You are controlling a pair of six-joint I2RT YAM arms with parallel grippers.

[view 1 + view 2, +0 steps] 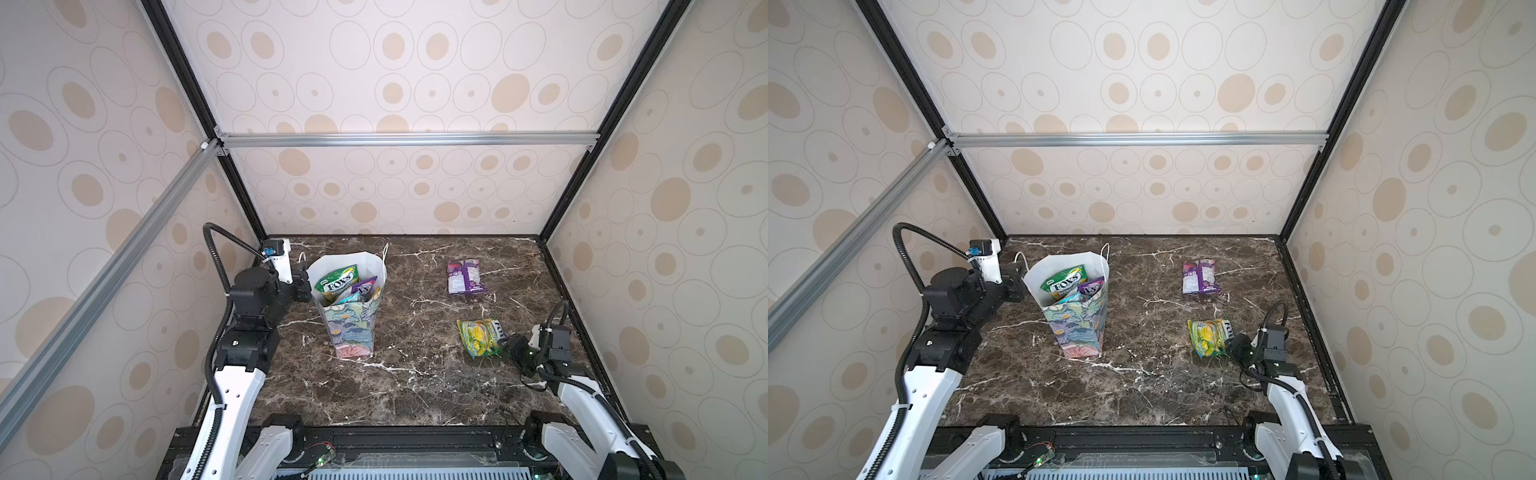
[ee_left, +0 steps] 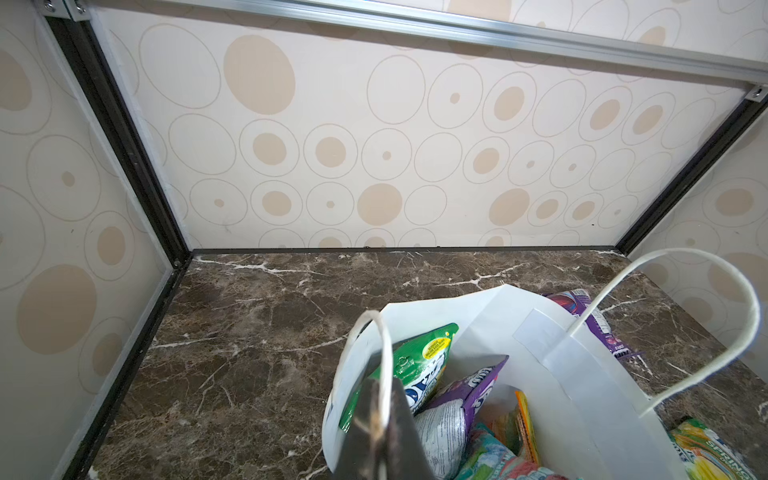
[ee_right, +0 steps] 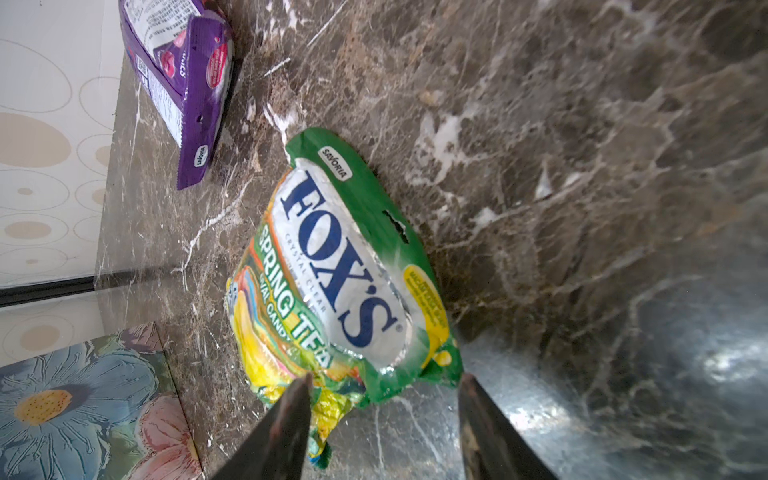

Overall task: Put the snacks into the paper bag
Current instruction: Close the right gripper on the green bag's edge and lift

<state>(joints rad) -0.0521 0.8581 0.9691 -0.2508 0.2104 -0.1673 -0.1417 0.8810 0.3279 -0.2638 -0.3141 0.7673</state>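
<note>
The paper bag [image 1: 353,332] stands upright at the left, its floral side toward the front. Several snacks sit inside it, among them a green FOX'S packet [image 1: 336,282] and a purple one [image 2: 469,399]. My left gripper [image 2: 380,374] is shut on the bag's left rim and cord handle. A yellow-green FOX'S packet [image 3: 332,282] lies flat on the table at the right. My right gripper [image 3: 384,380] is open, low over the table, with its fingers either side of that packet's near edge. Farther back lies a purple packet [image 1: 465,277].
The dark marble table [image 1: 415,374] is enclosed by patterned walls on three sides, with a black frame post [image 1: 552,257] at the right edge close to my right arm. The bag's other cord handle [image 2: 706,332] stands up free.
</note>
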